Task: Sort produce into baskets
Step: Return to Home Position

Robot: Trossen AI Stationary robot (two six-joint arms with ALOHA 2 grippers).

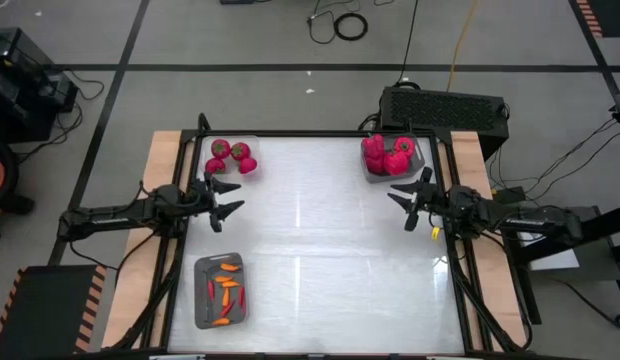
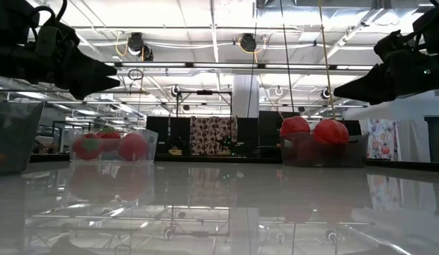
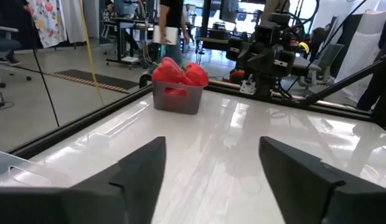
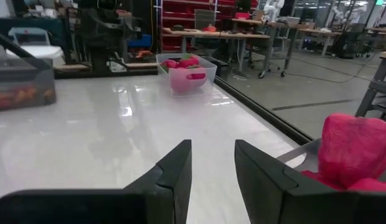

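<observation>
Red bell peppers (image 1: 388, 155), green-stemmed, heaped above the rim of a translucent grey tub (image 1: 418, 170) at the far right corner of the glossy white surface (image 1: 320, 250).

Round red fruits (image 1: 233, 155), green-topped, in a clear whitish tub (image 1: 253, 143) at the far left corner.

Orange and red chilli pieces (image 1: 227, 290), slim, lying loose in a second grey tub (image 1: 200, 300) at the near left corner.

Right hand (image 1: 398, 207): held above the surface by the right edge, on the near side of the pepper tub and close to it without touching. Fingers parted narrowly, pointing across the surface toward the left arm; the right wrist view shows the peppers just beside it.

Left hand (image 1: 235, 197): held above the surface by the left edge, near the fruit tub on its near side, well apart from the chilli tub. Fingers spread wide, pointing toward the right arm.
</observation>
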